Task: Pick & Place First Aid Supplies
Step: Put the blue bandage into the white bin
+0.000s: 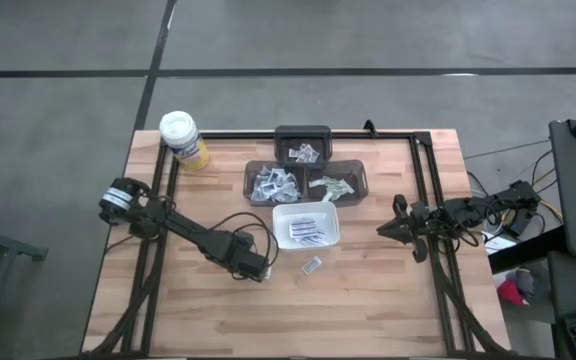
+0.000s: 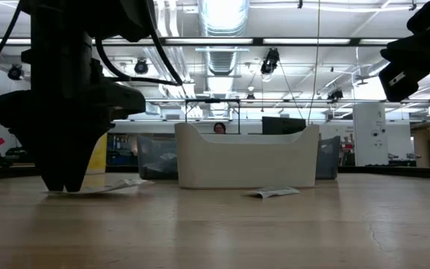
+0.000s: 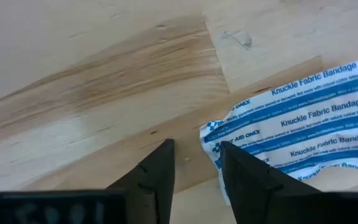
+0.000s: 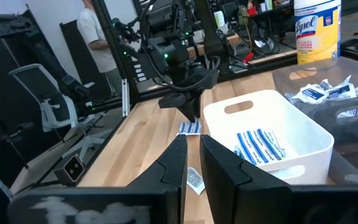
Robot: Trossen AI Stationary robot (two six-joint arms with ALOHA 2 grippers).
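Note:
My left gripper (image 1: 265, 268) is low over the table, near the white tray (image 1: 330, 240), with its fingers open a little (image 3: 194, 149). A white packet with blue print, "Knuckle Fabric Bandage" (image 3: 303, 121), lies flat on the wood at its tips, also seen in the low view (image 2: 107, 187). A second packet (image 1: 311, 265) lies flat on the table close by. The white tray holds several blue-striped packets (image 4: 258, 144). My right gripper (image 1: 383, 231) hovers shut to the tray's right, touching nothing. My left gripper points down from above. One fingertip (image 3: 232, 158) stands over the packet's short edge (image 3: 211, 132) and the other over bare wood beside it. The packet lies flat on the table, with nothing between the fingers. Whether the finger touches the packet I cannot tell.
Three grey bins of packets (image 1: 273, 181) (image 1: 338, 182) (image 1: 303, 146) sit behind the white tray. A yellow canister with a white lid (image 1: 182, 138) stands at the far left corner. A black frame rail (image 1: 428, 190) borders the table. Bare wood lies toward the near edge (image 1: 298, 320).

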